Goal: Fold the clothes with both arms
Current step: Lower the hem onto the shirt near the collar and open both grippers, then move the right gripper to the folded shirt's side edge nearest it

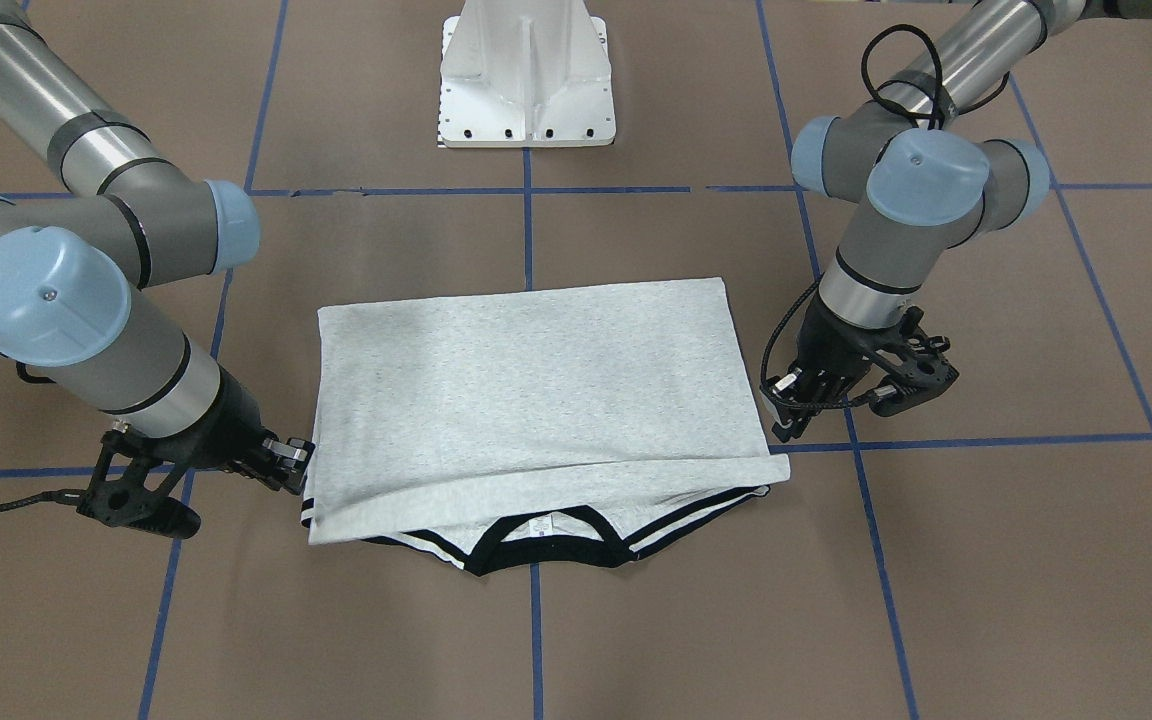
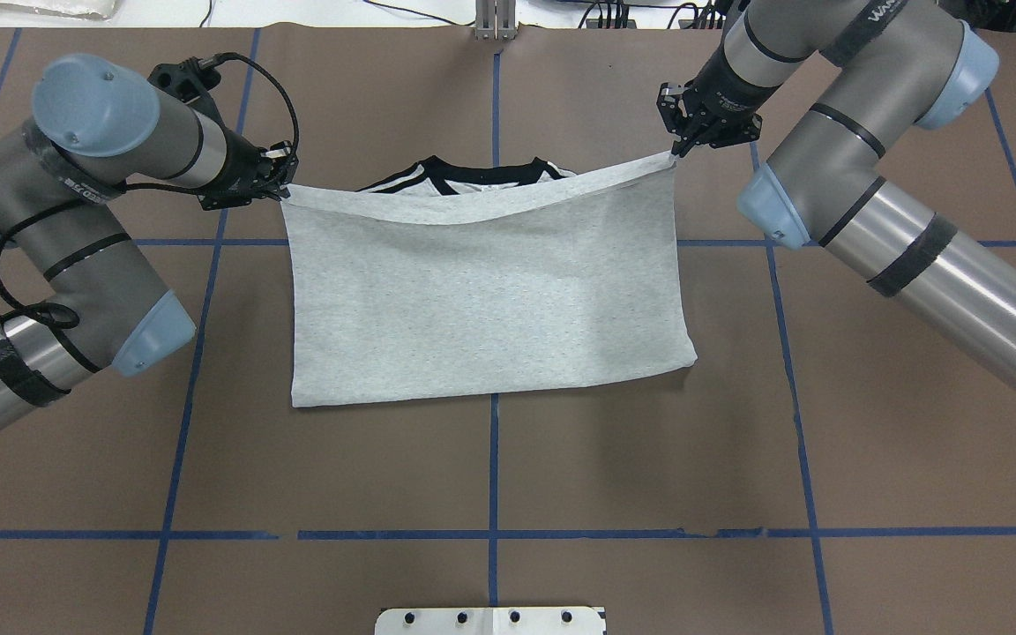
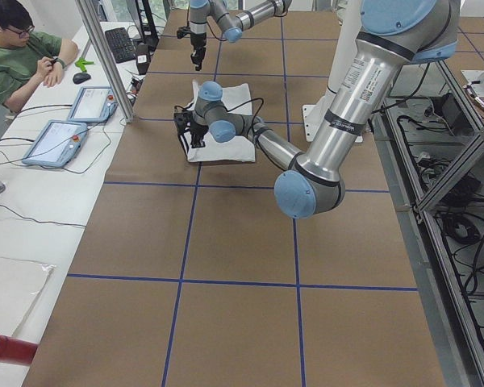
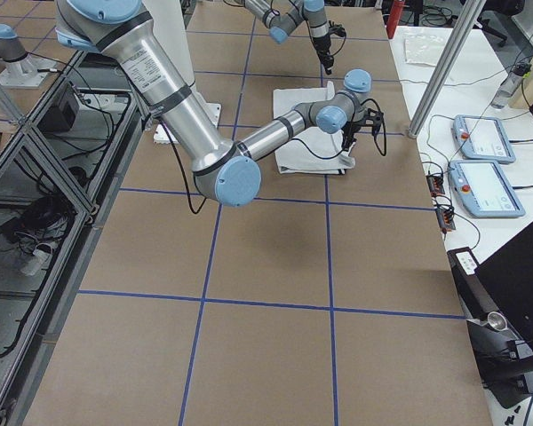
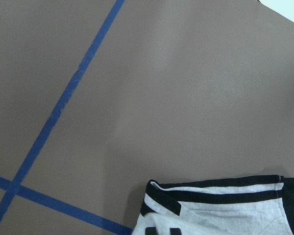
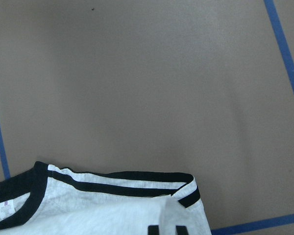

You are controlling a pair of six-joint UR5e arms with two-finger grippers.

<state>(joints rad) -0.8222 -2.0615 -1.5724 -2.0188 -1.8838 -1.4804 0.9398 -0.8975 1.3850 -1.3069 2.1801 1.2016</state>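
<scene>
1 T-shirt (image 2: 481,291), 2 pairs working: left fingers (image 2: 281,181) and right fingers (image 2: 674,148) each let go of 1 corner. The long axis runs fingers to fingers, and the collar (image 1: 546,550) pokes out just beyond them.

One T-shirt (image 2: 481,300), two robot arms (image 2: 89,265) (image 2: 922,256), one white pedestal base (image 1: 528,75), two touchscreen pendants (image 3: 93,103) (image 3: 55,143) and one seated person (image 3: 16,56) share the workcell.

The left arm (image 2: 76,265) and right arm (image 2: 870,185) are stretching toward the far edge of the table (image 2: 367,467) — left gripper (image 2: 283,183) and right gripper (image 2: 674,152) are opening, pointing inward.
</scene>
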